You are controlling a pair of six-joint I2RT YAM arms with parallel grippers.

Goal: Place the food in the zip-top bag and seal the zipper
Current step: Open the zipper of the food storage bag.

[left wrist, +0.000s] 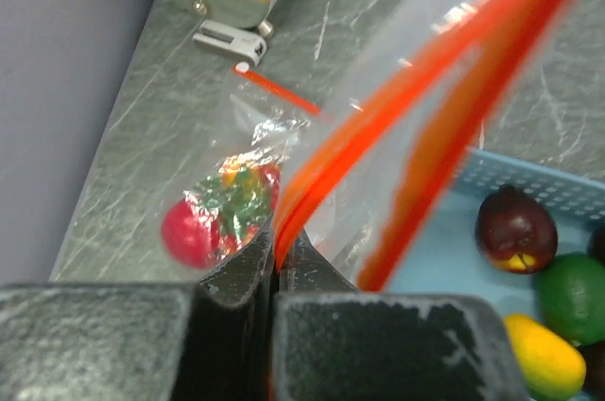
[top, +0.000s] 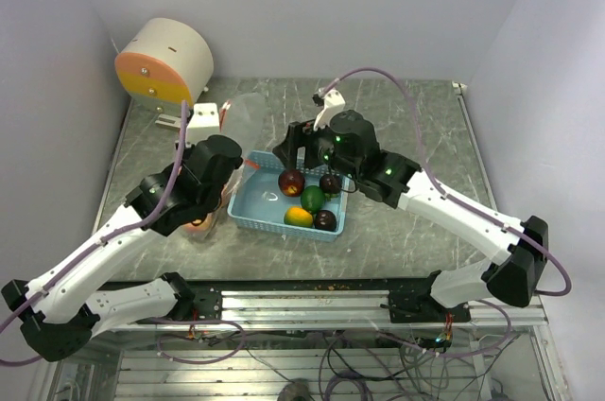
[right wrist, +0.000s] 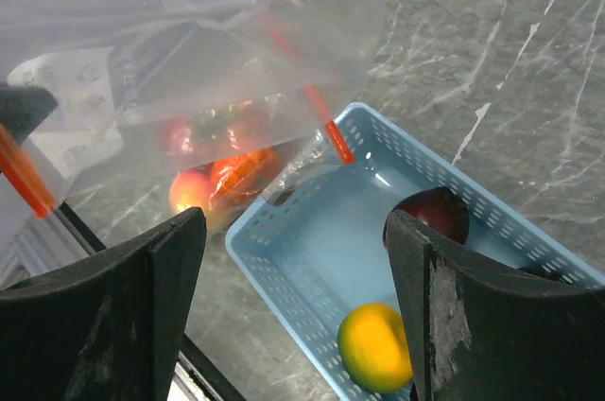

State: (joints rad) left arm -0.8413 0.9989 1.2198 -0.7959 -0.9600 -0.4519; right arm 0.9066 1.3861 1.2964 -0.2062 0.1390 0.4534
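My left gripper [left wrist: 277, 252] is shut on the orange zipper strip [left wrist: 397, 89] of the clear zip-top bag [top: 238, 122], holding its mouth up beside the light blue basket [top: 253, 210]. Inside another bag on the table lie a red piece [left wrist: 187, 231], a green piece [left wrist: 241, 191], an orange carrot [right wrist: 241, 172] and a peach [right wrist: 189, 191]. My right gripper [right wrist: 298, 306] is open and empty above the basket's back edge. The basket holds a dark red apple [top: 291, 182], a green piece [top: 313, 199], a yellow-green piece [top: 299, 217] and two dark purple pieces [top: 325, 220].
A round cream and orange drum [top: 165, 62] stands at the back left with a white bracket [top: 203, 123] before it. Grey marble table [top: 416, 117] stretches to the right and back. The table's near edge runs just below the basket.
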